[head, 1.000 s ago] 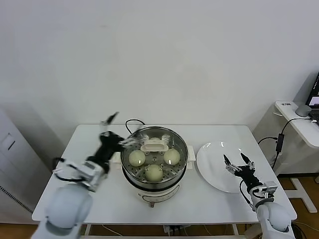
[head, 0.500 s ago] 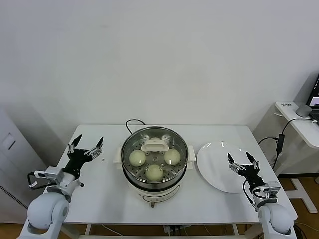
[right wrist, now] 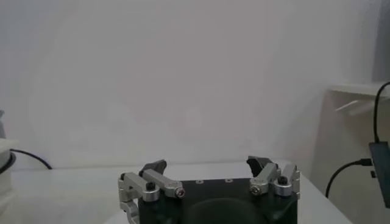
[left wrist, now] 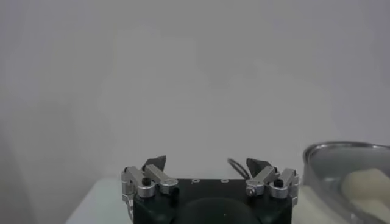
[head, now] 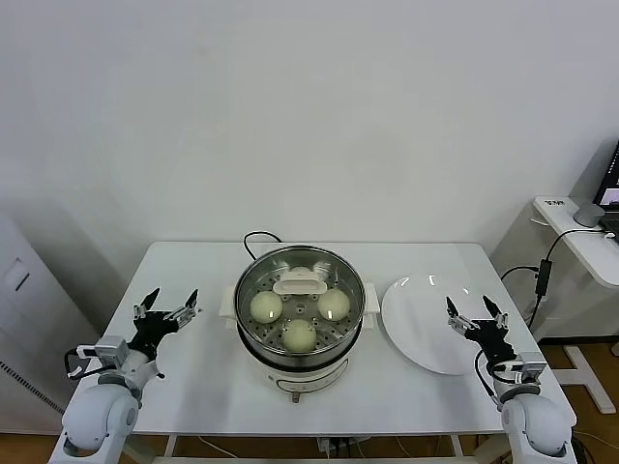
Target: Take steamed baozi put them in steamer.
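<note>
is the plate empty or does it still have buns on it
Empty. The plate shows only bare white surface, and three buns sit inside the steamer under its glass lid.

Buns in the pot, as I see it from my head camera.
Three cream-white steamed baozi (head: pixel 299 334) sit on the perforated tray of the shiny steamer (head: pixel 250 333), at nine, three and six o'clock; a lid covers them.

Both arms end in rounded pale-grey shells with thin black cables looped at the wrists. The left claw (head: pixel 166 305) and right claw (head: pixel 477 314) are black blocks with silver hinged links, dark screws and black pointed fingertips (left wrist: pixel 155 163).
</note>
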Controlling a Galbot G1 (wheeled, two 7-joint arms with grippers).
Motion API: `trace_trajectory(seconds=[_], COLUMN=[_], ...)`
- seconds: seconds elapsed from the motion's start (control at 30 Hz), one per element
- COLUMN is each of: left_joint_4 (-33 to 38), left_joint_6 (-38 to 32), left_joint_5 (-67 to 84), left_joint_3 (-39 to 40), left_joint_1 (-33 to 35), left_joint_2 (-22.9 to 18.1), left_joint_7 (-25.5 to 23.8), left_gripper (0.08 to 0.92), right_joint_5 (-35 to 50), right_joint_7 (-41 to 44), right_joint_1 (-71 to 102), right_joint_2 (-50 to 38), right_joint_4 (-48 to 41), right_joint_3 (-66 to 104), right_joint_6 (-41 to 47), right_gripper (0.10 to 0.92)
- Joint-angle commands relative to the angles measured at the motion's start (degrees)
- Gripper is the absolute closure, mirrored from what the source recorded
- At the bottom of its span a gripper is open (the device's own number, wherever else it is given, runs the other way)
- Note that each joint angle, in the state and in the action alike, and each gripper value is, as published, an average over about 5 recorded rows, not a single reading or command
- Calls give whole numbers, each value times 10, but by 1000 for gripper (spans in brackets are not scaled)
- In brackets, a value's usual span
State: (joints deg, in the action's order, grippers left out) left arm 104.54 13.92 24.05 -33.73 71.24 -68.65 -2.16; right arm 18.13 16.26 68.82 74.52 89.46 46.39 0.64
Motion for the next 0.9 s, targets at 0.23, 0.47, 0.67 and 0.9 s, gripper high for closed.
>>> trace_trajectory(seconds=[0.23,0.47,0.67,0.9], left_joint_4=[-23,-21,-18,-17], left_joint_6=[9,12,13,13], left_joint_5=[10,19,26,28], left_joint_3=[4,4,3,1], left_joint_1=[2,3,3,4], left_joint_2=[-4,-5,-5,-6], left_joint_7=[5,7,7,8], left_gripper=[177,177,177,177], right_joint_5=[9,10,9,6], right_joint_7=[-14,-13,-13,-12], right_joint_1=[3,3,3,4], right_joint_2=[5,4,5,3], right_joint_4=[5,3,2,5], right_joint_3=[-12,-12,-12,-10], right_joint_6=[7,7,7,9], right_gripper=[203,203,203,203])
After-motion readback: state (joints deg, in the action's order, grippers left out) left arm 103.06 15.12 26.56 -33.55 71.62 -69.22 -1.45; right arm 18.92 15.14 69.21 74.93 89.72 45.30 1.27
